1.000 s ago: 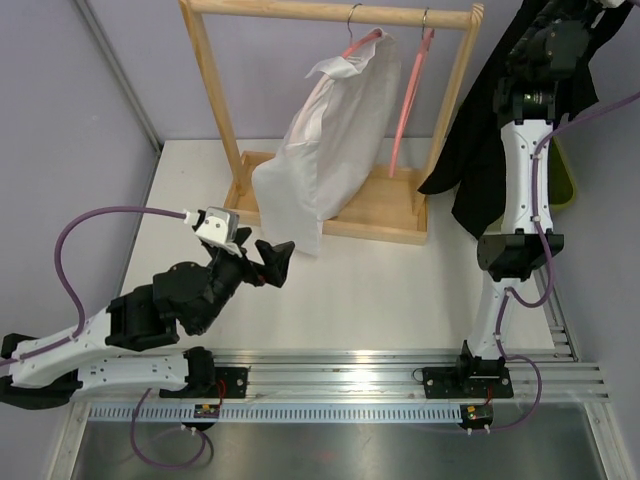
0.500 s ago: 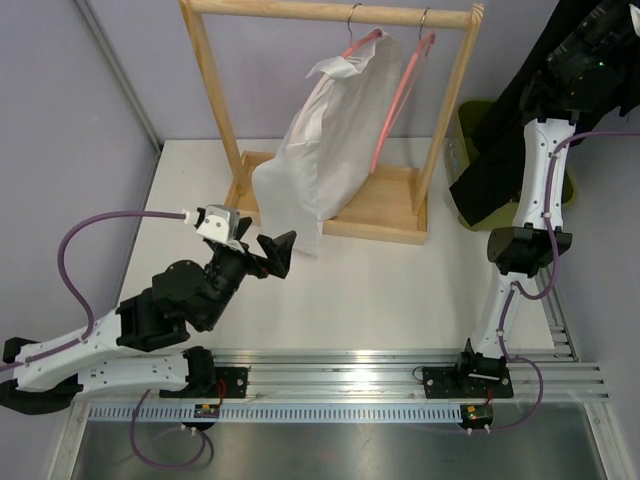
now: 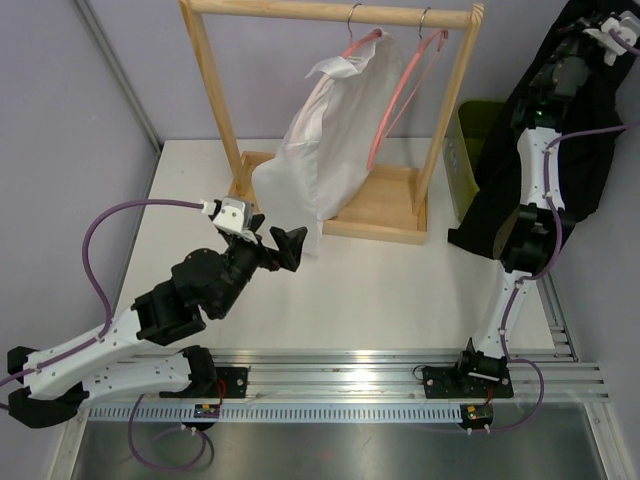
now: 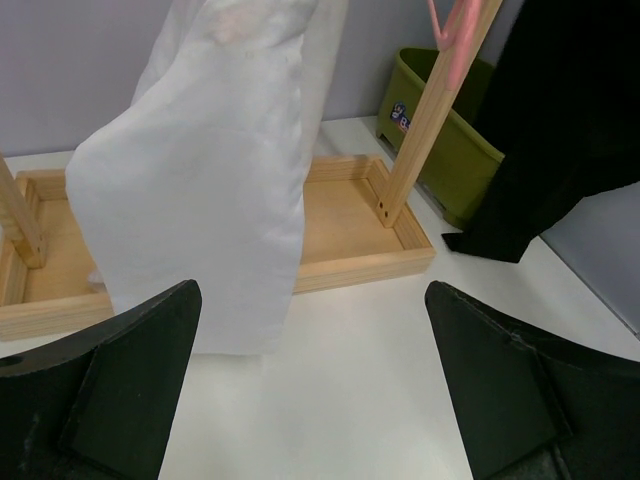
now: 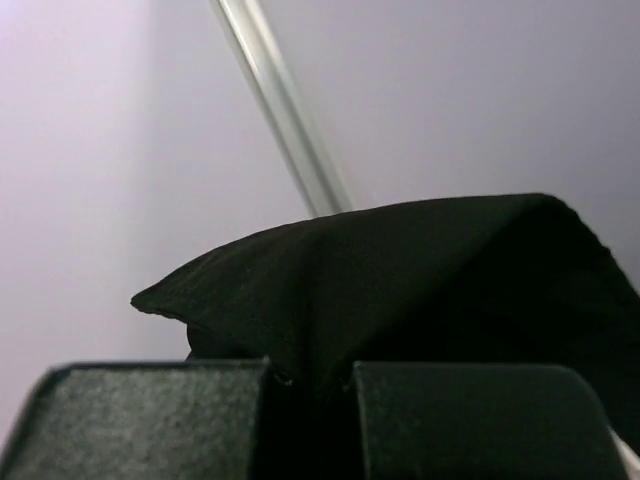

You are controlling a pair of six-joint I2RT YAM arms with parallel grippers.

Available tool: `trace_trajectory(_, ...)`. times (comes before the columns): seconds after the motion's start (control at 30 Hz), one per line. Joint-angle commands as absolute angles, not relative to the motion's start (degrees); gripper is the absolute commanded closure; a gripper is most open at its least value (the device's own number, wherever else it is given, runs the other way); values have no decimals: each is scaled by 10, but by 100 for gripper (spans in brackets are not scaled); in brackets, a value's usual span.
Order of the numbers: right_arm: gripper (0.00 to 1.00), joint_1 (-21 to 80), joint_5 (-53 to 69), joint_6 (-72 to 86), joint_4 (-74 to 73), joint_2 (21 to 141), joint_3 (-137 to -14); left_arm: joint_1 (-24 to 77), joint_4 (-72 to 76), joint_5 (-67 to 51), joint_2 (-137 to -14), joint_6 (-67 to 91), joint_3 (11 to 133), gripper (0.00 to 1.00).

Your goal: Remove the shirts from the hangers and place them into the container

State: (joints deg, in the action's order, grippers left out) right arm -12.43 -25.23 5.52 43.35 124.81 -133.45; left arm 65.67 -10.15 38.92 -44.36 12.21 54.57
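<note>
Start on your left: the left gripper (image 3: 280,245) hovers well above the table (image 3: 380,290) with its jaws spread wide and nothing between them, just in front of the lower hem of the white shirt (image 3: 325,150). That shirt hangs on one of the pink hangers (image 3: 362,45) on the wooden rack (image 3: 215,110), its tail drooping past the rack's base. If you take it next, bite well up into the cloth, not the very edge, and draw it off along the hanger's slope so the hook does not jump the rail. The second hanger (image 3: 400,90) hangs bare beside it. Further right sits the olive-green container (image 4: 440,150), just beyond the rack's right post. The black shirt (image 3: 590,150) hangs above and in front of it, and its lowest corner looks to rest on the table beside the container's near wall, outside the rim. That, to my eye, is the thing to fix: carry the cloth farther over the container until the tail clears the rim, then lower it so the fabric folds down inside before you let go. At the far right, held high, the right gripper (image 5: 308,395) is clamped on a fold of the black shirt; keep that pinch firm until the bulk has settled in the container.
</note>
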Motion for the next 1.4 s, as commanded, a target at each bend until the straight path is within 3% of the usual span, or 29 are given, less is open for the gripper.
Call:
trace_trajectory(0.0, 100, -122, -212, 105, 335, 1289, -1365, 654, -67, 367, -432, 144, 539, 1)
trace_trajectory(0.27, 100, -122, -219, 160, 134, 1362, -1431, 648, -63, 373, -417, 154, 514, 1)
trace_trajectory(0.6, 100, -120, -267, 265, -242, 1303, -1291, 642, -55, 350, -409, 163, 505, 1)
trace_trajectory(0.67, 89, -120, -250, 286, -300, 1307, -1295, 642, -56, 348, -402, 165, 502, 1)
trace_trajectory(0.73, 65, -119, -231, 290, -344, 1303, -1279, 642, -57, 345, -396, 170, 498, 1)
trace_trajectory(0.83, 45, -115, -194, 273, -322, 1272, -1234, 642, -60, 336, -388, 177, 497, 1)
trace_trajectory(0.87, 33, -114, -176, 258, -313, 1260, -1218, 642, -62, 333, -387, 178, 497, 1)
trace_trajectory(1.07, 1, -84, -175, 194, -156, 1061, -1061, 642, -76, 322, -367, 199, 490, 1)
trace_trajectory(1.2, 1, -76, -140, 170, -145, 932, -1024, 642, -74, 314, -356, 205, 482, 1)
trace_trajectory(1.37, 0, -62, -110, 151, -320, 857, -1000, 642, -69, 302, -347, 206, 471, 1)
